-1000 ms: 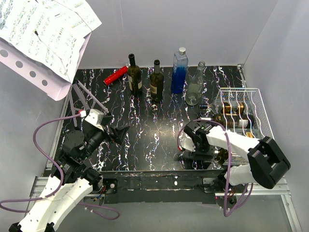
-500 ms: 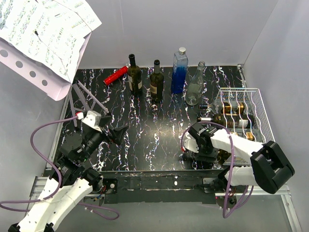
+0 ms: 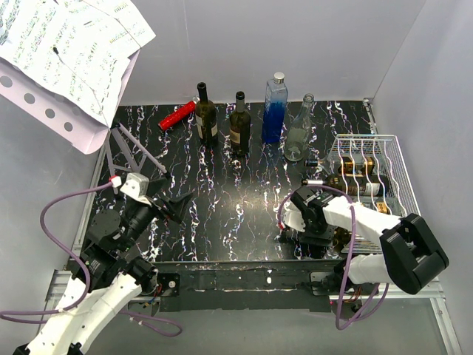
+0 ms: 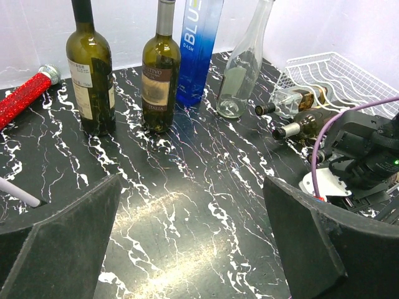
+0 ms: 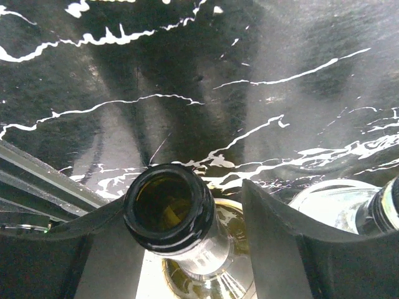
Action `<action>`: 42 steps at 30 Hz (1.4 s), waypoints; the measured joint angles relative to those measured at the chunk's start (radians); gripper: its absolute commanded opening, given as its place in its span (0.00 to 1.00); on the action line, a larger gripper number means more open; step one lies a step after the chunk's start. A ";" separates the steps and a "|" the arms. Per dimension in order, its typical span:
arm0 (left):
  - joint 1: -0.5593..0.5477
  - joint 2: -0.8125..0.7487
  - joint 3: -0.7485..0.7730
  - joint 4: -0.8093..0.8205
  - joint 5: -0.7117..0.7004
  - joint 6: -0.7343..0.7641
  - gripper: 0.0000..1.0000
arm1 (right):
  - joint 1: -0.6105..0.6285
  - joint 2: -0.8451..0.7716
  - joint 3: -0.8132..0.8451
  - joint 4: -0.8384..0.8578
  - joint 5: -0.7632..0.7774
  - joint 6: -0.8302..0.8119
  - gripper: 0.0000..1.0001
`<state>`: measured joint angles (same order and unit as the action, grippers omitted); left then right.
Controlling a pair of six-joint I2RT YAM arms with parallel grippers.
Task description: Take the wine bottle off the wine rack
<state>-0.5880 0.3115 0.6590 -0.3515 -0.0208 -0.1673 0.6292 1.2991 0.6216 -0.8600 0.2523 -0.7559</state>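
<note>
The white wire wine rack (image 3: pixel 403 170) stands at the right of the table and shows in the left wrist view (image 4: pixel 330 71). Several bottles lie on it with necks pointing left. My right gripper (image 3: pixel 309 231) is at the neck of the nearest wine bottle (image 3: pixel 341 238). In the right wrist view the gripper (image 5: pixel 184 202) is open around that bottle's dark open mouth (image 5: pixel 168 208). The left finger touches the lip and the right finger (image 5: pixel 280 237) stands a little apart from the neck. My left gripper (image 3: pixel 176 203) is open and empty over the table's left side (image 4: pixel 190 249).
Two dark wine bottles (image 3: pixel 205 115) (image 3: pixel 239 124), a blue bottle (image 3: pixel 274 111) and a clear bottle (image 3: pixel 298 133) stand at the back. A red glittery stick (image 3: pixel 177 115) lies to the left of them. A music stand (image 3: pixel 66 59) overhangs the left. A second bottle neck (image 5: pixel 374 205) lies close behind my right gripper.
My right gripper has shifted right, closer to the rack and the near bottle's neck. My left arm has drawn back slightly to the left.
</note>
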 measured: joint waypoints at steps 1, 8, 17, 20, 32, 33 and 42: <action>-0.002 -0.003 0.000 0.000 -0.002 0.000 0.98 | -0.001 0.002 -0.002 0.005 0.000 -0.002 0.65; -0.003 -0.026 0.000 0.000 -0.021 0.000 0.98 | -0.007 0.031 -0.010 0.013 0.001 -0.004 0.57; -0.003 -0.039 0.000 0.000 -0.032 0.002 0.98 | -0.010 0.082 0.025 -0.005 0.014 -0.016 0.31; -0.003 -0.040 0.000 0.000 -0.037 0.003 0.98 | -0.012 0.082 0.051 -0.020 0.021 -0.014 0.20; -0.003 -0.042 0.000 0.000 -0.052 0.003 0.98 | 0.045 0.148 0.219 -0.091 -0.025 0.045 0.01; -0.003 -0.043 0.000 0.000 -0.053 0.003 0.98 | 0.065 0.171 0.237 -0.092 -0.030 0.057 0.01; -0.003 -0.049 0.000 0.000 -0.067 0.003 0.98 | 0.216 0.254 0.323 -0.138 -0.093 0.128 0.01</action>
<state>-0.5915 0.2626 0.6590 -0.3519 -0.0879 -0.1638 0.8455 1.5536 0.9451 -0.9981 0.1589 -0.6281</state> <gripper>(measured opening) 0.981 0.415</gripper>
